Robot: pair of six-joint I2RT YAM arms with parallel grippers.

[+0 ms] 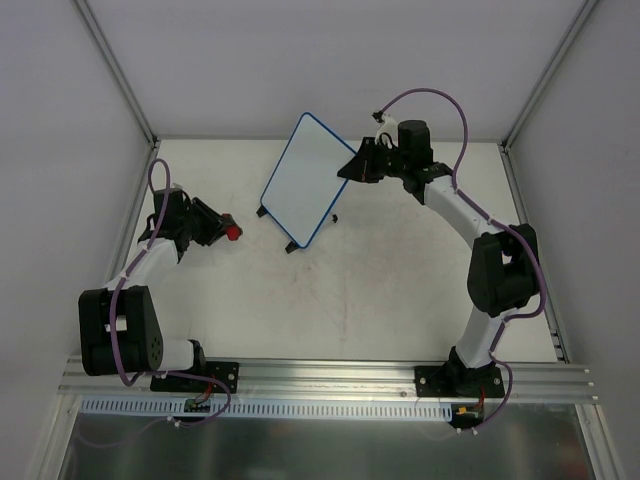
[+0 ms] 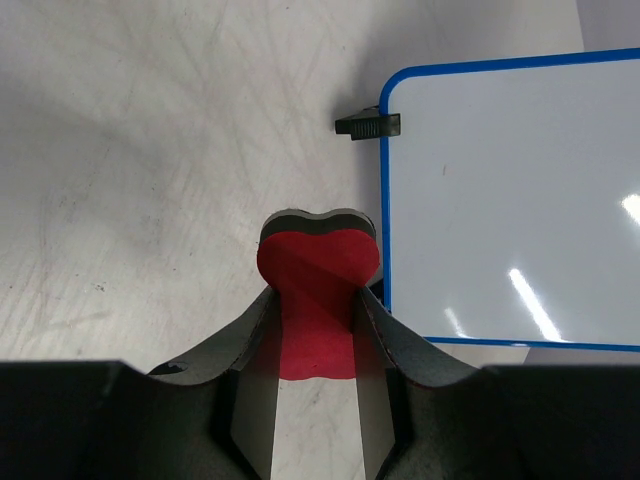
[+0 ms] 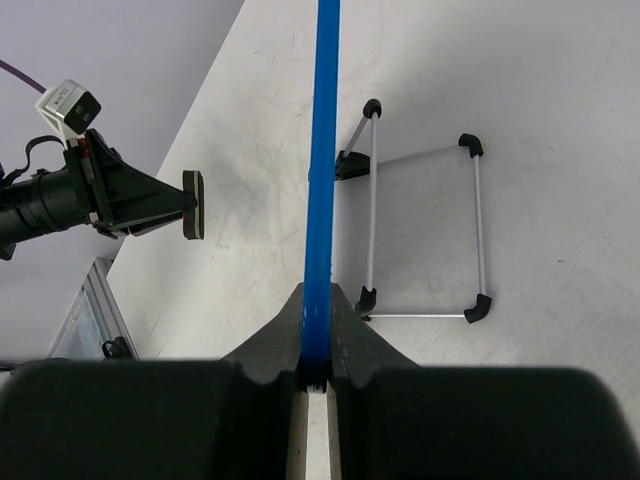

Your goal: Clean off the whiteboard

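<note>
One whiteboard (image 1: pixel 303 182) edge pinched in right tool (image 1: pixel 350 166)

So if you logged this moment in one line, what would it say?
left end effector: shut on eraser | right end effector: shut on whiteboard edge | eraser: beside whiteboard, not touching

One whiteboard (image 1: pixel 305 180), one red eraser (image 1: pixel 232 232), two robot arms (image 1: pixel 140 268) (image 1: pixel 460 210)

Top cam overhead; wrist cams share whiteboard (image 1: pixel 303 180)
</note>
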